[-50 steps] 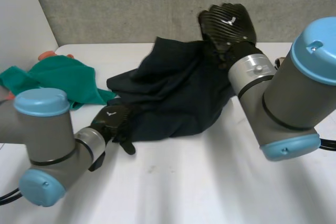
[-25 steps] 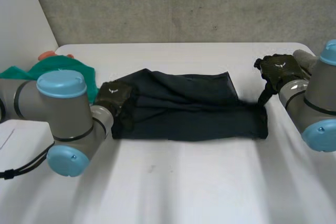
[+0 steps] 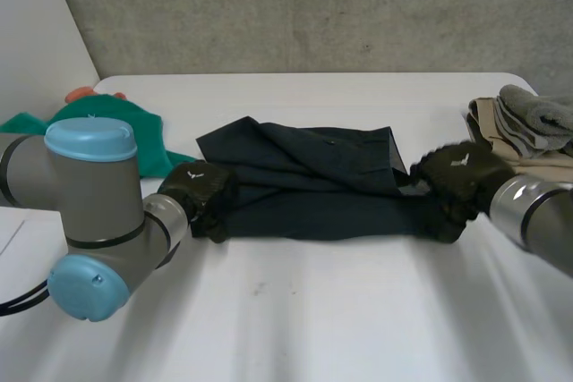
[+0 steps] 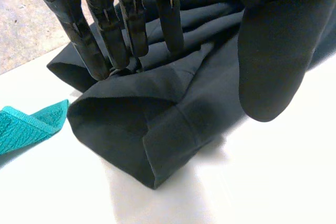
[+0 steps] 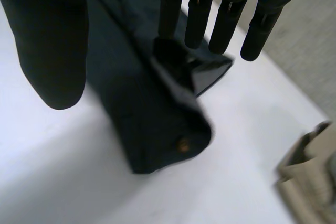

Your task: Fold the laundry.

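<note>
A dark navy garment (image 3: 313, 187) lies folded into a long band across the middle of the white table (image 3: 295, 310). My left hand (image 3: 199, 189) is at its left end. In the left wrist view the straight fingers (image 4: 131, 24) rest their tips on the garment (image 4: 157, 124), with the thumb spread apart; the hand is open. My right hand (image 3: 452, 178) is at the right end. In the right wrist view its fingers (image 5: 226, 14) hang straight just over the folded end of the garment (image 5: 152, 114), thumb wide; it is open and grips nothing.
A green cloth (image 3: 116, 131) lies crumpled at the left, with something orange (image 3: 81, 94) behind it; its corner (image 4: 26, 129) lies close to the garment's left end. A folded beige and grey stack (image 3: 528, 123) sits at the right edge (image 5: 310, 182). A grey wall runs along the back.
A second ago my right hand held the garment up at the far side; it has let go and the garment now lies flat and folded. Both hands have come to its ends.
</note>
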Robot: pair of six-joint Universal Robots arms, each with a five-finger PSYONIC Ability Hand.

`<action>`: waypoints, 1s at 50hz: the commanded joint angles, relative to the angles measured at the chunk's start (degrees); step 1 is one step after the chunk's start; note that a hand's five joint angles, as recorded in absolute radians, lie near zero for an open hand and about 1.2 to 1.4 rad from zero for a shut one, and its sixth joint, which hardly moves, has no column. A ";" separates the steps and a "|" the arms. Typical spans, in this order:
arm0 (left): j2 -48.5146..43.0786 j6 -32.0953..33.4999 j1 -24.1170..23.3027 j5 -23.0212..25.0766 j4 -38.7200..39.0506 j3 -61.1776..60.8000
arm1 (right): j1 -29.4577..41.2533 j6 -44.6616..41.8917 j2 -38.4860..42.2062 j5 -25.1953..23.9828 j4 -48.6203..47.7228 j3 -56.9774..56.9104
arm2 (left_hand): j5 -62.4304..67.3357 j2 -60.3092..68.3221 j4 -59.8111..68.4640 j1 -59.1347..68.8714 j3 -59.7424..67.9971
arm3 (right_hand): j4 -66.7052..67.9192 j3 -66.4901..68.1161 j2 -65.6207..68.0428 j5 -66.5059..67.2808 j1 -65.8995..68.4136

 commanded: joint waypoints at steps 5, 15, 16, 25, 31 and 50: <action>-6.42 8.26 0.01 -0.40 0.48 2.58 | 0.43 6.26 15.00 0.52 -15.01 -1.36 | 5.39 5.93 5.47 5.52 5.85 | 9.62 9.97 10.27 9.09 10.08; -11.35 10.20 0.18 -0.75 1.01 9.18 | 0.69 6.17 21.26 0.52 -21.36 -5.76 | 51.06 51.60 51.13 51.18 51.51 | 47.33 47.68 47.98 46.80 47.79; -11.26 10.20 0.18 -0.75 1.09 9.44 | 0.69 6.09 21.43 0.52 -21.88 -5.85 | 51.13 51.67 51.21 51.26 51.59 | 52.41 52.76 53.05 51.88 52.87; 3.92 9.50 -1.14 -6.99 3.55 9.09 | 0.69 5.91 7.75 0.96 -20.49 -6.37 | 51.13 51.67 51.21 51.26 51.59 | 52.46 52.81 53.11 51.93 52.92; 19.48 9.50 -1.05 -6.73 5.93 11.81 | 0.61 6.09 -9.67 0.96 -11.35 -14.97 | 51.13 51.67 51.21 51.26 51.59 | 52.46 52.81 53.11 51.93 52.92; 11.69 9.85 -0.17 -1.63 3.82 18.41 | 0.43 5.56 0.60 0.96 1.23 -30.89 | 51.13 51.67 51.21 51.26 51.59 | 52.46 52.81 53.11 51.93 52.92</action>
